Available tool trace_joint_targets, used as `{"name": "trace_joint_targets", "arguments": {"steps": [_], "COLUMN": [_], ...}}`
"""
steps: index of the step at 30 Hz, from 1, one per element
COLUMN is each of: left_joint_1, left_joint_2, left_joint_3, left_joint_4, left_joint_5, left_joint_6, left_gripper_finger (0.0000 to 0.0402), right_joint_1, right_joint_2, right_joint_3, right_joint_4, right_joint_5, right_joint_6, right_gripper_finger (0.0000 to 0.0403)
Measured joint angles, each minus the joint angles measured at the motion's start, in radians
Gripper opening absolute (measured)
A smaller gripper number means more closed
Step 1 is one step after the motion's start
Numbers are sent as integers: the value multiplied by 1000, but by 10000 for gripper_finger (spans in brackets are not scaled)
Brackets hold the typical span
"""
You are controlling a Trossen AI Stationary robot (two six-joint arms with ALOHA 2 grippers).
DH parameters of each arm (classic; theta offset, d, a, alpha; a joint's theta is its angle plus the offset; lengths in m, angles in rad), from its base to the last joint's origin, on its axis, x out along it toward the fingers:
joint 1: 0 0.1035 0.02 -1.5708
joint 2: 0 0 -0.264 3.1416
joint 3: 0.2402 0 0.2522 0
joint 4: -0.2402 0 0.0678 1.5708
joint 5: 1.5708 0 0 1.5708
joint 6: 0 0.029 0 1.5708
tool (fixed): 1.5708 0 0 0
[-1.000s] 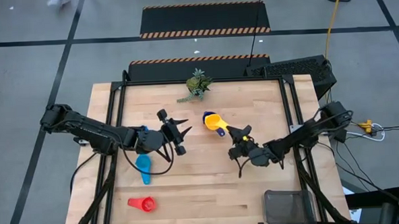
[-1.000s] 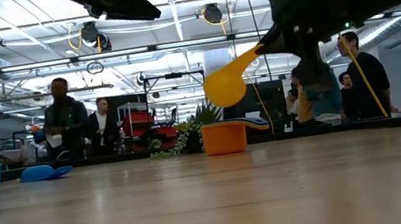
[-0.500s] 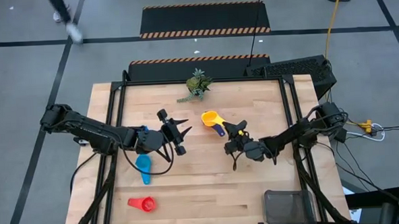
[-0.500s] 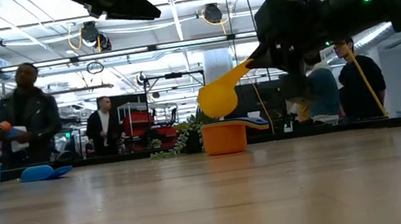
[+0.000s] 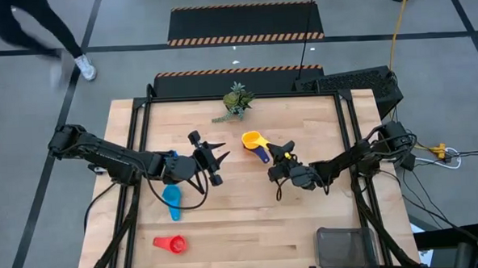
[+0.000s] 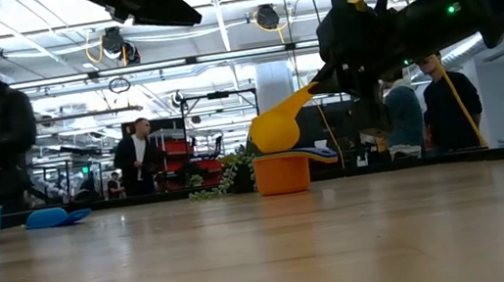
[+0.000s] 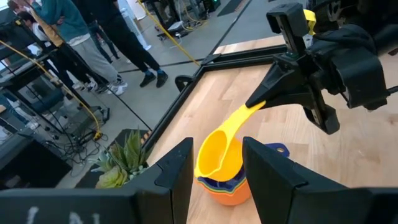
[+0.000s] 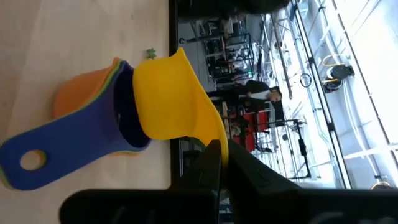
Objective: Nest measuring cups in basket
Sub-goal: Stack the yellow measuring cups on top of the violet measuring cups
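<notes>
Across the worktop (image 5: 307, 220), going left to right, you first meet the red cup (image 5: 176, 245) lying near the front left edge and the light blue cup (image 5: 172, 198) a little behind it. Just beside the light blue cup hovers the left gripper (image 5: 217, 161), its jaws partly open and holding nothing; this arm waits. A green plant sprig (image 5: 234, 100) sits at the back edge.

Near the middle stands the nested stack (image 6: 282, 173): an orange cup outermost, green inside it, and a dark blue cup (image 8: 93, 152) on top, its handle lying flat toward the right arm. Directly above the stack hangs the yellow cup (image 6: 277, 129), gripped by its handle in the clenched jaws of the right gripper (image 5: 282, 158). Its bowl is tilted and, in the low view, looks just clear of the stack's rim, though whether it touches is hard to tell.

To seat it well, you would likely level the bowl, centre it over the dark blue cup's opening, align its handle with the handles below, and lower gently before letting go; a tilted drop could catch the rim and tip the stack.

Far right, at the front corner, the basket (image 5: 349, 248) sits well apart from the stack, with no cup visible in it.
</notes>
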Motion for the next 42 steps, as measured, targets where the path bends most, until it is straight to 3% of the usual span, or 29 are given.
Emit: {"name": "trace_joint_targets", "arguments": {"steps": [13,31,42], "left_joint_1": [0,0,0], "left_joint_2": [0,0,0], "left_joint_3": [0,0,0], "left_joint_4": [0,-6,-6], "left_joint_5": [0,0,0], "left_joint_6": [0,-2,-2], "left_gripper_finger": [140,140,140], "right_joint_1": [-20,-20,-20], "right_joint_2": [0,0,0], "right_joint_3": [0,0,0], "right_joint_4": [-91,-113,-152], "right_joint_5": [-57,-103,-133], "right_joint_6": [66,192,297], "right_gripper_finger": [4,116,130]}}
